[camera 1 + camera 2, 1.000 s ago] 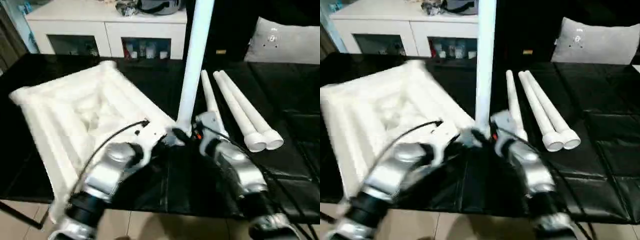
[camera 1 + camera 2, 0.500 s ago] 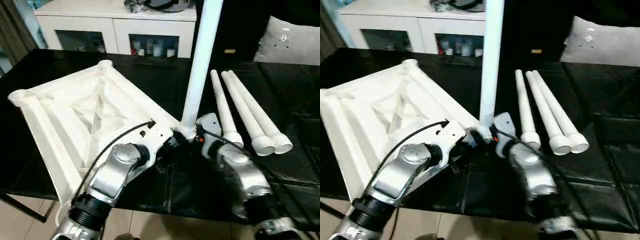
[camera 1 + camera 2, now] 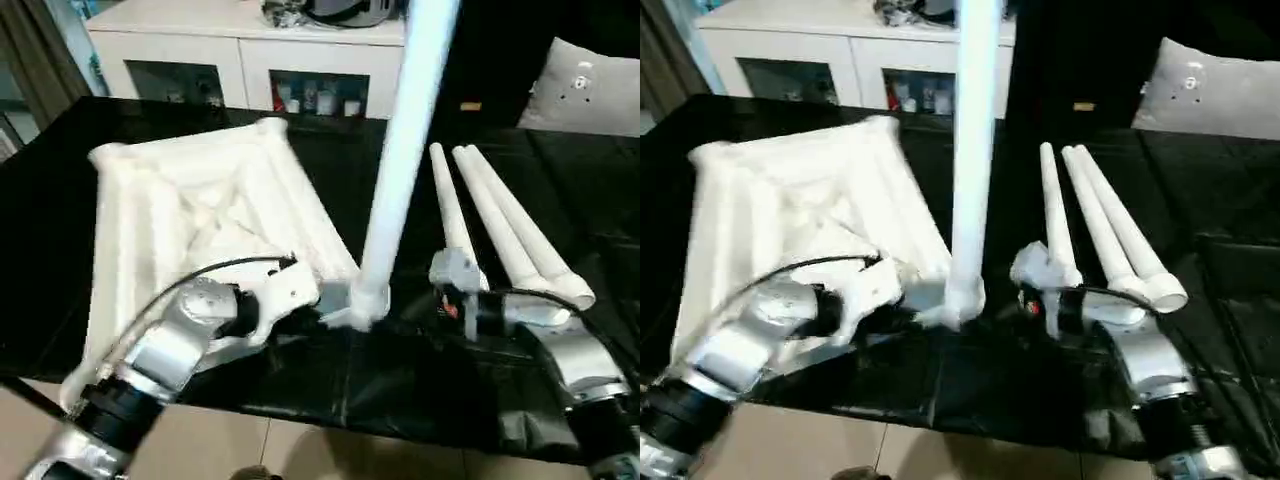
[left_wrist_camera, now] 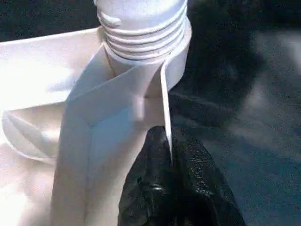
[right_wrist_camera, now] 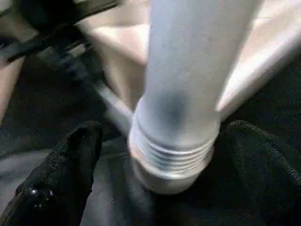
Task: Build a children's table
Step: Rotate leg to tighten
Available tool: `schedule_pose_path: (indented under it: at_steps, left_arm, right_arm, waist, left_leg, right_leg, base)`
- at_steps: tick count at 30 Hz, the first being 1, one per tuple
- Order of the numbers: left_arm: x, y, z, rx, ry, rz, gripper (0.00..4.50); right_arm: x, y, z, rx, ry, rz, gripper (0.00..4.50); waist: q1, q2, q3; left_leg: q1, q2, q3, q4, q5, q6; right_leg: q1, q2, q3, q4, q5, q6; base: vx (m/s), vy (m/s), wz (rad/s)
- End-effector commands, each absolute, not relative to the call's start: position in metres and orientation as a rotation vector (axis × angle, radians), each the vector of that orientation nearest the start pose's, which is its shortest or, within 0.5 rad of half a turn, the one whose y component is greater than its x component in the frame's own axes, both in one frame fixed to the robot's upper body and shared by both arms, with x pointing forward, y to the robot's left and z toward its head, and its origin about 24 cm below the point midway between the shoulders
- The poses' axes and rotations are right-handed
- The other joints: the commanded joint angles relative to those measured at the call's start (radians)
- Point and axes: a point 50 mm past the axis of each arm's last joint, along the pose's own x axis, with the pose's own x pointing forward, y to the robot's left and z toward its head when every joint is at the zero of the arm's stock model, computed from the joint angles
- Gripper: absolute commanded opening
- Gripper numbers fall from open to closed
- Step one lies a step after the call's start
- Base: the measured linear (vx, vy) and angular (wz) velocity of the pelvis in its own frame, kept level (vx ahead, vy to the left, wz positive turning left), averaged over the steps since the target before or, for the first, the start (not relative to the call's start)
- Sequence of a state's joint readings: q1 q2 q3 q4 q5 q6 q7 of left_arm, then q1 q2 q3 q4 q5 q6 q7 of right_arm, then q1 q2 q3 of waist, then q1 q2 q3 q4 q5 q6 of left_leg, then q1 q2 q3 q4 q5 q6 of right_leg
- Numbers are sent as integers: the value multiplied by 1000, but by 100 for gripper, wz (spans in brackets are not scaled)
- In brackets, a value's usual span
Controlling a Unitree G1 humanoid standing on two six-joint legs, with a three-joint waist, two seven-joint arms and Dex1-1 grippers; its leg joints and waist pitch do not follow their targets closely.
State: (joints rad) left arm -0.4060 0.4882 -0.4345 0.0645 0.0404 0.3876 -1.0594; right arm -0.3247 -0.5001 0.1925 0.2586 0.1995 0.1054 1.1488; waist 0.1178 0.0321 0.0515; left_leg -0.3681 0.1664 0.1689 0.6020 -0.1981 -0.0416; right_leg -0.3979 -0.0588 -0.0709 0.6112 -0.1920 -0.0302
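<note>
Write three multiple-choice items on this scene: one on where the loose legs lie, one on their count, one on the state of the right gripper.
1. Where do the loose legs lie?
A. On the black surface by the robot's right arm
B. On the white cabinet
C. On top of the table top

2. How many legs lie loose?
A. One
B. Three
C. Five

3. How is the right gripper set?
A. Shut on the upright leg
B. Open, a finger on each side of the upright leg
C. Shut on a loose leg

Key: 1 A, they lie side by side on the black surface, to the right of the upright leg. 2 B, three tubes can be counted there. 3 B, the right wrist view shows gaps between both fingers and the leg's threaded end.
</note>
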Motion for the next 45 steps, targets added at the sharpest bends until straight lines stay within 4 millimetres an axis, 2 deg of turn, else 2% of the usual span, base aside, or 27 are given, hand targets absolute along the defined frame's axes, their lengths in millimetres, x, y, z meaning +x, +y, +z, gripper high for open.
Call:
schedule_pose_path:
  at_steps: [1, 7, 10, 14, 15, 17, 19, 22, 23, 24, 25, 28, 29, 31, 33, 34, 35, 36, 38, 40, 41, 43, 45]
  left_arm:
    - [263, 113, 48, 609, 560, -1442, 0]
    - [265, 119, 48, 663, 585, -1500, 0]
    - [265, 121, 48, 665, 585, -1509, 0]
    - [264, 122, 48, 665, 589, -1529, 0]
    - [264, 122, 48, 665, 592, -1533, 0]
    - [264, 122, 48, 667, 593, -1535, 0]
    - [264, 122, 48, 665, 594, -1540, 0]
    - [264, 122, 48, 663, 591, -1539, 0]
    - [264, 121, 48, 661, 590, -1536, 0]
    - [264, 121, 48, 660, 590, -1534, 0]
    - [265, 121, 49, 644, 583, -1515, 0]
    - [269, 116, 51, 573, 557, -1420, 0]
    - [271, 114, 52, 544, 544, -1374, 0]
    - [277, 108, 55, 471, 516, -1262, 0]
    - [282, 103, 58, 407, 494, -1165, 0]
    - [284, 101, 60, 384, 485, -1126, 0]
    - [286, 98, 62, 355, 474, -1080, 0]
    - [288, 93, 65, 326, 462, -1018, 0]
    - [289, 91, 66, 320, 456, -989, 0]
    - [289, 84, 68, 310, 439, -931, 0]
    - [289, 81, 68, 305, 434, -920, 0]
    - [288, 77, 70, 292, 426, -915, 0]
    - [288, 76, 70, 300, 424, -914, 0]
  right_arm:
    - [276, -165, 60, -281, 287, 1311, 431]
    - [275, -158, 59, -266, 302, 1373, 376]
    - [273, -156, 59, -255, 299, 1394, 367]
    - [270, -154, 58, -238, 308, 1422, 328]
    - [270, -153, 57, -230, 310, 1425, 314]
    - [269, -153, 57, -228, 310, 1426, 297]
    - [268, -151, 56, -214, 307, 1430, 287]
    - [268, -150, 56, -201, 303, 1433, 277]
    - [267, -150, 56, -194, 303, 1435, 274]
    - [267, -149, 56, -191, 302, 1435, 272]
    - [266, -148, 55, -164, 302, 1432, 272]
    - [266, -141, 51, -126, 319, 1364, 269]
    - [268, -139, 48, -119, 327, 1317, 269]
    - [276, -134, 42, -123, 339, 1192, 269]
    - [285, -129, 38, -121, 337, 1078, 269]
    - [289, -127, 37, -113, 337, 1034, 269]
    - [293, -122, 36, -92, 335, 982, 269]
    - [298, -116, 35, -70, 333, 911, 269]
    - [301, -113, 35, -64, 333, 876, 269]
    - [308, -107, 33, -46, 343, 780, 269]
    - [309, -105, 33, -55, 343, 760, 269]
    - [311, -101, 34, -69, 320, 757, 269]
    - [311, -102, 34, -60, 310, 762, 325]
  waist:
    - [-1, -4, -59]
    - [2, -4, -59]
    - [3, -5, -61]
    - [3, -5, -62]
    - [3, -2, -60]
    - [3, -2, -60]
    - [1, -7, -57]
    - [2, -6, -57]
    - [0, -12, -57]
    - [2, -8, -57]
    - [0, -12, -57]
    - [-2, -12, -55]
    - [-5, -12, -51]
    - [-16, -13, -41]
    - [-24, -14, -40]
    - [-29, -16, -40]
    - [-42, -16, -38]
    - [-50, -20, -40]
    - [-56, -19, -43]
    - [-59, -22, -47]
    - [-62, -21, -48]
    - [-61, -25, -55]
    - [-56, -26, -59]
  left_leg:
    - [7, 65, -24, -70, -166, 83]
    - [10, 67, -23, -71, -170, 64]
    - [8, 66, -24, -71, -160, 64]
    - [6, 65, -23, -69, -135, 69]
    - [6, 65, -23, -69, -133, 71]
    - [8, 66, -23, -70, -148, 70]
    - [8, 66, -23, -72, -161, 66]
    - [8, 66, -23, -72, -164, 63]
    - [8, 66, -22, -72, -159, 64]
    - [8, 66, -23, -72, -153, 65]
    - [8, 66, -22, -72, -151, 67]
    - [6, 67, -22, -73, -143, 69]
    - [7, 66, -22, -75, -157, 61]
    - [10, 62, -23, -79, -223, 34]
    - [15, 58, -26, -80, -247, 15]
    - [13, 57, -28, -81, -248, 13]
    - [5, 57, -32, -85, -260, 9]
    - [8, 54, -33, -84, -276, 7]
    - [10, 53, -32, -81, -262, 16]
    - [6, 57, -30, -82, -220, 28]
    - [2, 57, -29, -81, -191, 32]
    - [0, 56, -24, -73, -138, 46]
    - [-3, 56, -21, -67, -82, 75]
  right_leg:
    - [51, -91, 55, -80, -224, -194]
    - [51, -94, 56, -79, -242, -198]
    - [52, -94, 56, -77, -234, -196]
    - [53, -93, 56, -74, -205, -200]
    - [51, -93, 56, -75, -202, -201]
    - [51, -92, 55, -76, -213, -203]
    - [51, -92, 55, -78, -231, -199]
    - [51, -94, 56, -80, -258, -190]
    - [51, -93, 57, -81, -257, -188]
    - [50, -94, 56, -79, -254, -188]
    - [50, -93, 57, -80, -252, -187]
    - [49, -94, 57, -78, -250, -189]
    - [48, -93, 56, -81, -276, -187]
    - [44, -95, 53, -97, -426, -154]
    - [42, -99, 52, -107, -506, -124]
    - [44, -99, 51, -108, -510, -118]
    - [47, -96, 47, -106, -516, -111]
    - [45, -95, 44, -112, -542, -97]
    - [43, -97, 51, -115, -514, -100]
    - [45, -92, 54, -104, -418, -125]
    - [47, -91, 54, -97, -352, -149]
    - [49, -92, 55, -88, -269, -171]
    - [53, -91, 56, -78, -169, -195]
  base:
    - [0, 0, 0]
    - [0, 0, 0]
    - [0, 0, 0]
    - [0, 0, 0]
    - [0, 0, 0]
    - [0, 0, 0]
    - [0, 0, 0]
    - [0, 0, 0]
    - [0, 0, 0]
    - [0, 0, 0]
    - [0, 0, 0]
    - [0, 0, 0]
    - [0, 0, 0]
    - [0, 0, 0]
    - [0, 0, 0]
    - [0, 0, 0]
    - [0, 0, 0]
    - [0, 0, 0]
    - [0, 0, 0]
    - [0, 0, 0]
    - [0, 0, 0]
    - [0, 0, 0]
    - [0, 0, 0]
